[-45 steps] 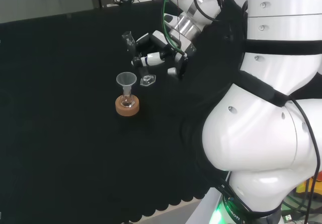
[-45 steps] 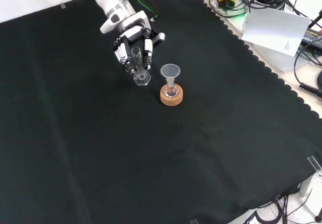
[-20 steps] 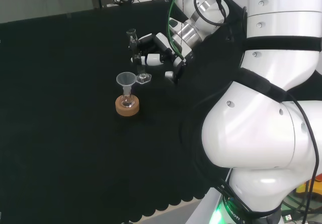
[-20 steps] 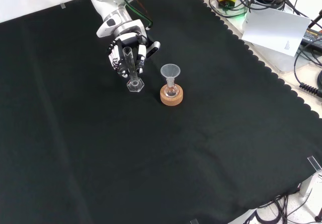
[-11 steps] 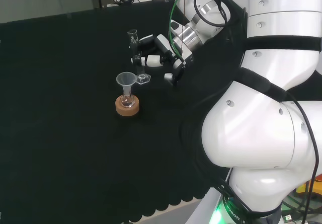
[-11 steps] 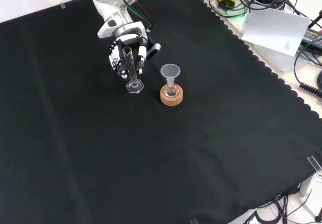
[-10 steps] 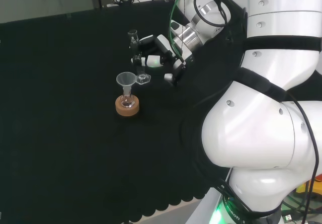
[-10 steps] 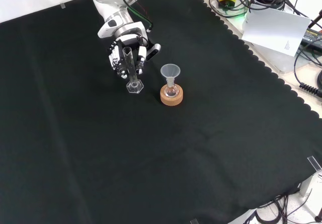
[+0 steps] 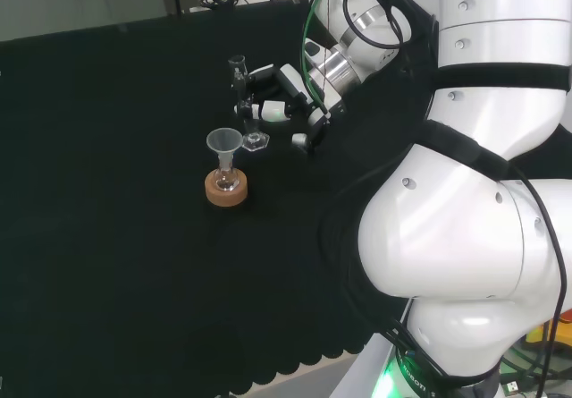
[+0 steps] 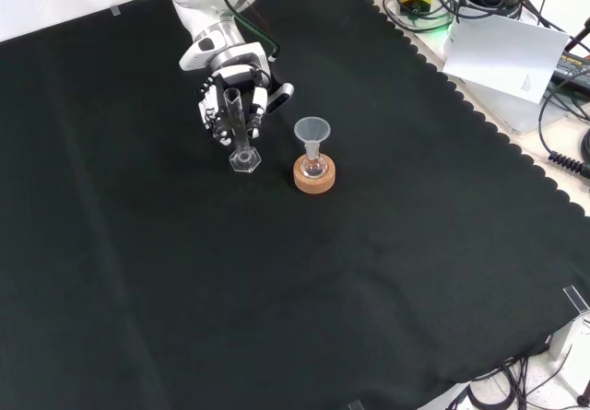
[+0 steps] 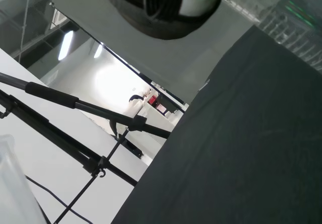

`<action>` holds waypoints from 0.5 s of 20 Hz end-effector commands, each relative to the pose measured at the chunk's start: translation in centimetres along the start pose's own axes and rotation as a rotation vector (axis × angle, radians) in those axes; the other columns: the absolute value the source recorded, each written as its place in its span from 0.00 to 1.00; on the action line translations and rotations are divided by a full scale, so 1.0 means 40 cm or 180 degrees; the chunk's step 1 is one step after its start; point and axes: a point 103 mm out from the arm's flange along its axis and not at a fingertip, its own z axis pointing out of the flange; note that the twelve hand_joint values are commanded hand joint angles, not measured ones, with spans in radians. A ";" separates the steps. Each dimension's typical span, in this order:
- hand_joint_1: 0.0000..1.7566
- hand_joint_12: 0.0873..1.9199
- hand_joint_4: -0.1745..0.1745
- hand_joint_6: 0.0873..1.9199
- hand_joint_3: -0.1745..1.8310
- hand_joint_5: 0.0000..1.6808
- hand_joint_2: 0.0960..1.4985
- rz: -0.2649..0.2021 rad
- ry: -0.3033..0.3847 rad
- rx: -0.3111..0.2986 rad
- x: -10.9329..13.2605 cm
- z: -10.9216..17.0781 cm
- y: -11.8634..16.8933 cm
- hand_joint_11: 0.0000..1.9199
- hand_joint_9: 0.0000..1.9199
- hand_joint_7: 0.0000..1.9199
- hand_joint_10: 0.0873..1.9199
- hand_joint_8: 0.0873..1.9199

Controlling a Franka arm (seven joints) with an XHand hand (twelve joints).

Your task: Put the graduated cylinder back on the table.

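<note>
The graduated cylinder [image 10: 236,126] is clear glass with a hexagonal foot and stands nearly upright, its foot down at the black cloth [image 10: 369,272]. My hand [image 10: 219,99] reaches in from the top of the front view, its fingers curled round the cylinder's upper half. In the head view the cylinder [image 9: 243,103] stands just left of the hand [image 9: 288,94]. I cannot tell whether the foot rests on the cloth or hangs just above it. A blurred clear edge [image 11: 14,183] shows in the wrist view.
A small flask with a clear funnel [image 10: 312,133] sits in a cork ring [image 10: 313,176] just right of the cylinder in the front view. White paper [image 10: 505,52] and cables lie beyond the cloth's scalloped edge. The arm's white links [image 9: 465,201] fill the head view's right.
The cylinder was tilted with its foot lifted; my hand has turned it upright and brought the foot down to the cloth. In the last half second it barely moved.
</note>
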 end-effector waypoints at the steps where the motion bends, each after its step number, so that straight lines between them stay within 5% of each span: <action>1: 0.75 0.30 0.00 0.00 0.00 0.89 0.66 -0.0007 0.0013 -0.0062 -0.011 0.005 -0.003 0.66 0.83 0.81 0.00 0.00; 10: 0.75 0.31 0.00 0.00 0.01 0.89 0.66 -0.0005 0.0037 -0.0067 -0.018 0.015 -0.012 0.66 0.82 0.81 0.00 0.00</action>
